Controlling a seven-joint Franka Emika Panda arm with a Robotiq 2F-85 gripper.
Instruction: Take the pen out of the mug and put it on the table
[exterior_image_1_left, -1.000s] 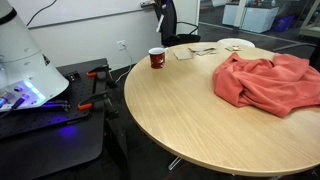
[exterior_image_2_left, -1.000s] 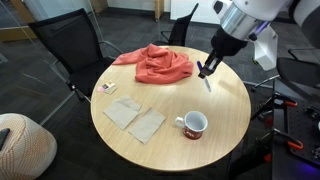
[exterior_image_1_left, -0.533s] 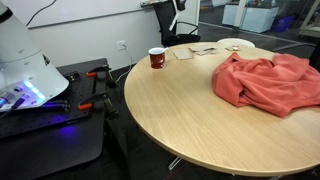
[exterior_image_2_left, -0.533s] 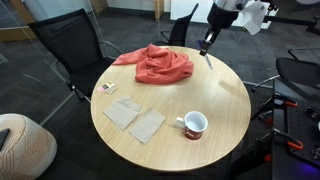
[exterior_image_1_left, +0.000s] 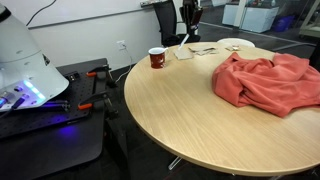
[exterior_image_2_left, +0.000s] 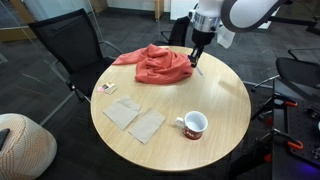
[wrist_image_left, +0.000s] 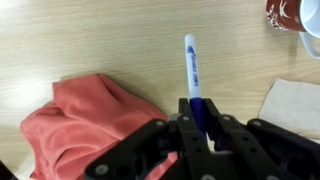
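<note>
In the wrist view the gripper comes in from the bottom edge. Its two dark fingers are closed tight on the blue end of the pen. The pen's white part sticks out away from the fingers, pointing toward the far side of the picture. It hangs over the bare wood of the table, and its tip is well clear of the top. A crumpled red cloth lies to the left of the gripper. At the far right corner is the mug, dark red with a white inside, well apart from the pen. A pale napkin lies at the right edge.

In an exterior view the gripper hangs over the far side of the round table, just beside the right edge of the red cloth. The mug stands alone near the near right edge, and two napkins lie to its left.

In an exterior view the gripper is at the top, above the far edge of the table. The mug is down to its left and the cloth to its right. The pen shows as a thin white stick here.
</note>
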